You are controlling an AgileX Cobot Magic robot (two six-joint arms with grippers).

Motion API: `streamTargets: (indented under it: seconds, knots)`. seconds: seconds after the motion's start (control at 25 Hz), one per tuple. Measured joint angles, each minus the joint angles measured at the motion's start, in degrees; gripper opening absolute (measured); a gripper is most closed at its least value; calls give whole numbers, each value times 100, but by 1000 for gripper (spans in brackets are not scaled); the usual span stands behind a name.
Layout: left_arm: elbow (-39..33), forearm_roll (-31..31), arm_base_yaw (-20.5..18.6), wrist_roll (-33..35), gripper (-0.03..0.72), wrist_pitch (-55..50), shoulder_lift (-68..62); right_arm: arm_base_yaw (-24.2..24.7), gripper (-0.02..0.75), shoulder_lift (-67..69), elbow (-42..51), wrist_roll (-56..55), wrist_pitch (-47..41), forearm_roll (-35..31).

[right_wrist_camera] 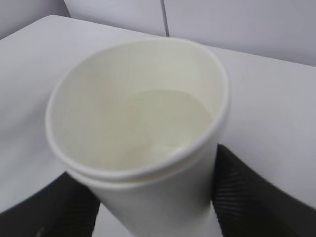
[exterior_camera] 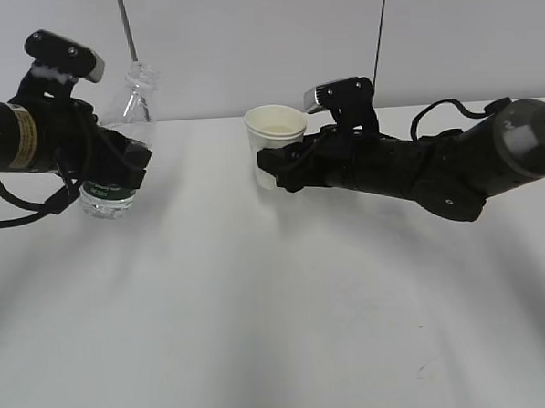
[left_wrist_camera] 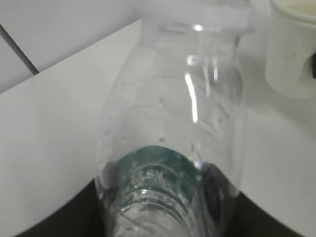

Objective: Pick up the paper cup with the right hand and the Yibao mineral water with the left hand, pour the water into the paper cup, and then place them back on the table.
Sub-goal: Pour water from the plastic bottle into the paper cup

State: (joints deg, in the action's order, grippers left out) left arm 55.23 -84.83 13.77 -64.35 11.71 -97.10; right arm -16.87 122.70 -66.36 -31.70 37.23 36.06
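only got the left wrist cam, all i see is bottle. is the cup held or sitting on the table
Observer: Held. The right hand grips the paper cup by its lower half, clear of the table.
Operator: anything in the cup
Observer: The right wrist view looks straight in: the cup seems to hold some liquid, though that is hard to make out.
Operator: and my bottle, upright or tipped
Observer: The left hand grips the Yibao mineral water around its green label, off the table, nearly upright with its open neck leaning slightly towards the cup. A clear gap separates bottle and cup.
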Motion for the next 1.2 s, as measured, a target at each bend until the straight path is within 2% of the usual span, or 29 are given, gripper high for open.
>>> streamTargets:
  seconds: [0.4,0.6,0.84,1.0,1.2]
  knots:
    - [696,67,0,0,323,175,-704,274,505,0,0,13,-9,-166]
    - [1074,288,-15,0,323,370,-1030,400,505,0,0,62,71,-204]
    - [1351,811,-232,175,323,854,-1486,545,505,0,0,152,291,-212]
    - [1363,1512,-510,722,323,1569,-1735,637,505,0,0,238,326,-216]
    - [1366,2006,-723,1278,323,2199,-1955,714,505,0,0,468,336,-319]
